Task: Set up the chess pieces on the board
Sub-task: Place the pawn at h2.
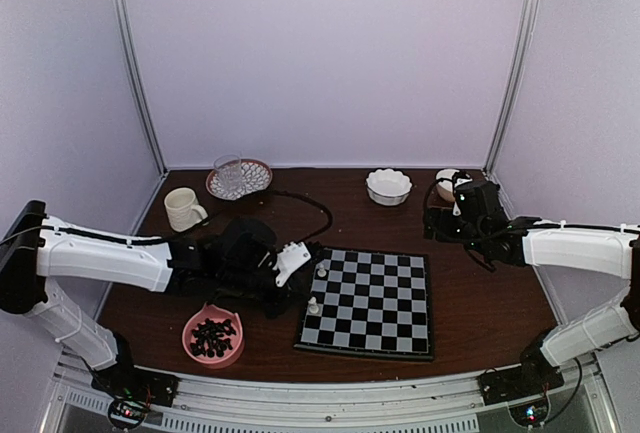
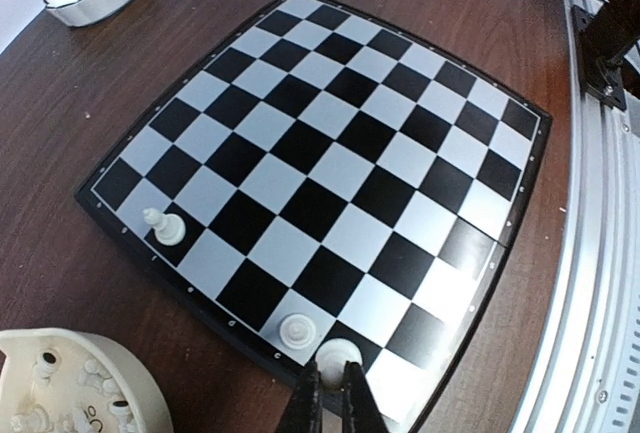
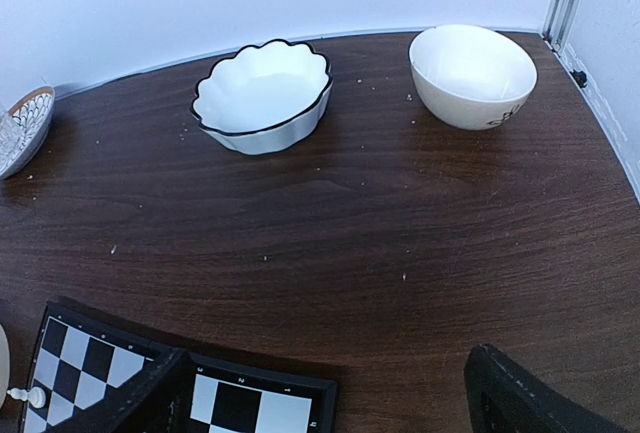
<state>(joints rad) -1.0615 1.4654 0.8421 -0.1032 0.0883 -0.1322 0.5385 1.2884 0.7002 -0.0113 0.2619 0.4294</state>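
The board (image 2: 330,143) of black and pale checks lies in front of my left wrist camera. My left gripper (image 2: 329,385) is shut on a white chess piece (image 2: 340,356), which is in the air by the board's near edge. A second white piece (image 2: 298,331) stands on the pale square beside it, and a third (image 2: 163,225) stands upright near the left corner. From above, the left gripper (image 1: 303,305) is at the board's (image 1: 372,303) left edge. My right gripper (image 3: 330,408) is open over bare table past the board's far corner, holding nothing.
A cream bowl of white pieces (image 2: 60,388) sits left of the board. A pink bowl of dark pieces (image 1: 213,335) is near the front. A mug (image 1: 183,208), a glass on a plate (image 1: 238,178), a scalloped bowl (image 3: 262,95) and a round bowl (image 3: 472,75) stand at the back.
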